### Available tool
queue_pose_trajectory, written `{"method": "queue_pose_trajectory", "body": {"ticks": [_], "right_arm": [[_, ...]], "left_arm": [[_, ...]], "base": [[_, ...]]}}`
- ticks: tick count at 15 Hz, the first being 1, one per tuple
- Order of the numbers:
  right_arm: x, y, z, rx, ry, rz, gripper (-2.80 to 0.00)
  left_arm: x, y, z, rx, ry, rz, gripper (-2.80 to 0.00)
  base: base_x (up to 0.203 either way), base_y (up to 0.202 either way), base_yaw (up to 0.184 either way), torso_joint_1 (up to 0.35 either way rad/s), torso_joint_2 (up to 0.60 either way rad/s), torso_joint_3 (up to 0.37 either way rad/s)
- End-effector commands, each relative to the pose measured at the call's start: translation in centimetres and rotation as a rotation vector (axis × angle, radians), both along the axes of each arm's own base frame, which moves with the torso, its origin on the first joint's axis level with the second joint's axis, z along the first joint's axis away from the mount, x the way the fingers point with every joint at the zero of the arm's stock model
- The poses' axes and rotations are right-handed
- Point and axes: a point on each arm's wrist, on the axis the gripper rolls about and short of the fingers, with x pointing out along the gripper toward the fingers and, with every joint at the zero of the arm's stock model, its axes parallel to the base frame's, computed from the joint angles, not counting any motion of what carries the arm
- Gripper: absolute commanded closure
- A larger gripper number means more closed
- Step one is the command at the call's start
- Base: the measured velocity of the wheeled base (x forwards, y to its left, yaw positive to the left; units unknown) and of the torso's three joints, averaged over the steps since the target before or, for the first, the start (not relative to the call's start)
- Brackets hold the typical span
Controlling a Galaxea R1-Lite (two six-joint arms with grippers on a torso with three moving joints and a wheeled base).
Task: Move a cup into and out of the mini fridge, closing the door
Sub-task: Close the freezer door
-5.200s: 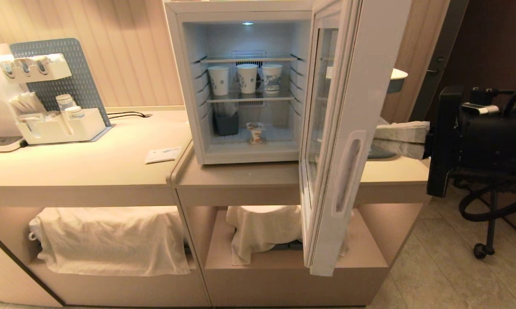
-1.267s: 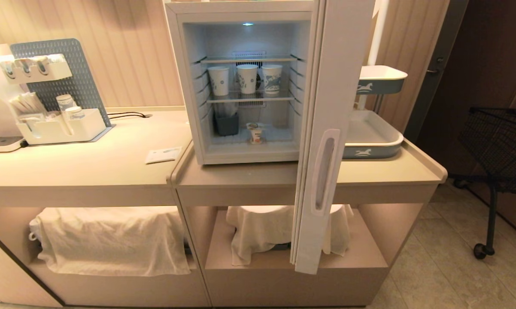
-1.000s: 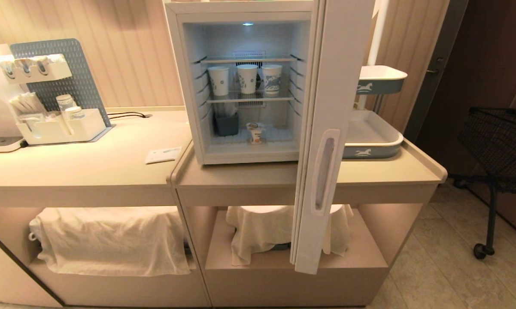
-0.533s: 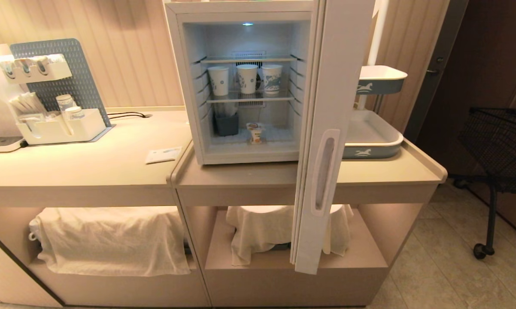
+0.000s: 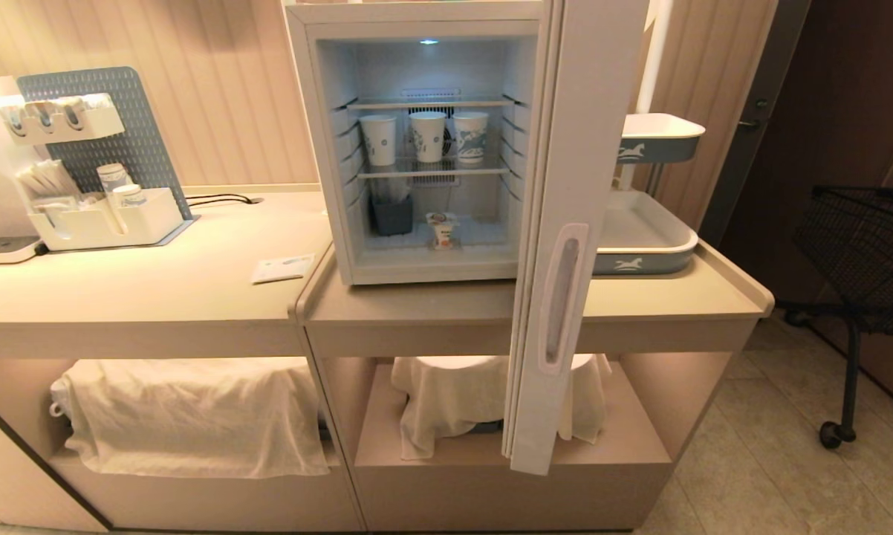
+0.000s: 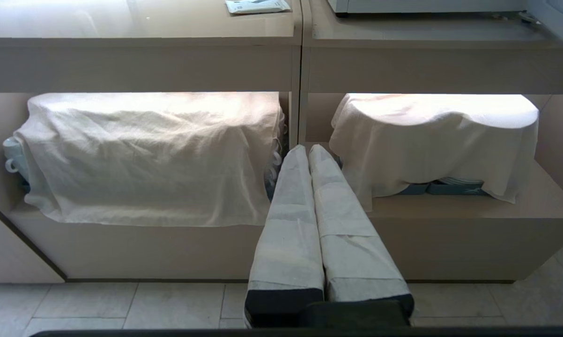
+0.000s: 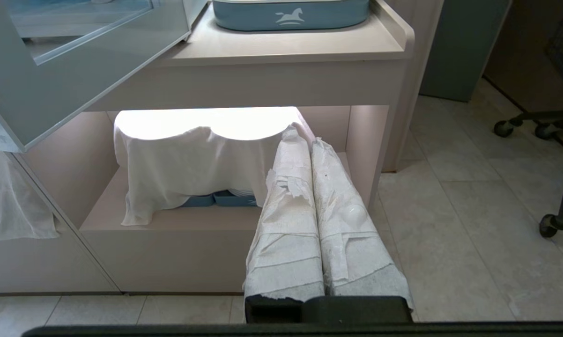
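Cup (image 5: pixel 443 227) upright, frame centre, on mini fridge (image 5: pixel 328 148) floor — door (image 5: pixel 565 223) wide open. Left gripper (image 6: pixel 308 150) and right gripper (image 7: pixel 301 136) pressed shut, empty, low — neither clearly nearer.

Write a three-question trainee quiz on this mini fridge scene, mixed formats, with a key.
1. True or false: the door of the mini fridge is shut.
2. How many paper cups stand on the middle wire shelf?
3. The cup sits: A) on the counter; B) on the fridge floor; C) in the left gripper.

Key: 1 false, the door stands open. 2 three. 3 B; left gripper and right gripper are both shut, empty and low before the counter.
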Motion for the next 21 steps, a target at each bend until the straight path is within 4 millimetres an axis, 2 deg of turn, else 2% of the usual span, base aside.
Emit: {"method": "queue_pose_trajectory", "body": {"ticks": [1,10,21], "right_arm": [[0.06,0.00,-0.26,-0.005,0.008,0.000,0.00],[0.06,0.00,-0.24,0.006,0.006,-0.002,0.00],[0.07,0.00,-0.24,0.004,0.008,-0.002,0.00]], "left_arm": [[0.01,0.00,-0.02,-0.006,0.001,0.000,0.00],[0.01,0.00,-0.01,-0.003,-0.001,0.000,0.00],[-0.01,0.00,0.03,-0.003,-0.002,0.000,0.00]], "base": [[0.000,0.000,0.000,0.000,0.00,0.000],[0.000,0.007,-0.001,0.000,0.00,0.000],[0.000,0.186,-0.001,0.002,0.00,0.002]]}}
